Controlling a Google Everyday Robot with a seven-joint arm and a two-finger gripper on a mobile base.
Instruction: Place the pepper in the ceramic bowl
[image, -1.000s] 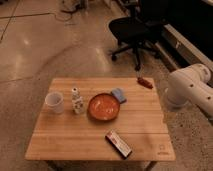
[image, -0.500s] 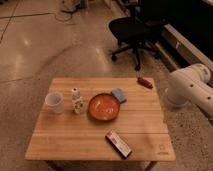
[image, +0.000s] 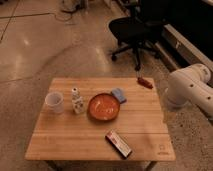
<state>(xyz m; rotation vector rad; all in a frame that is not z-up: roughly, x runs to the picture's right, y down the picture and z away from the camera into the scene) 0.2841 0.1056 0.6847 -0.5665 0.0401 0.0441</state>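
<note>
The pepper (image: 145, 83) lies on the far right corner of the wooden table (image: 145, 127), well apart from the ceramic bowl (image: 103, 107) and touching nothing else. From left to right the table holds a translucent cup (image: 54, 101), a small bottle (image: 76, 101) standing upright, the ceramic bowl near the middle with a small blue object (image: 118, 95) just beside its far right rim, and a flat red-and-white box (image: 119, 144) near the front edge. Right of the table only the white arm (image: 187, 90) shows; the gripper is outside the frame, so its grip cannot be told.
</note>
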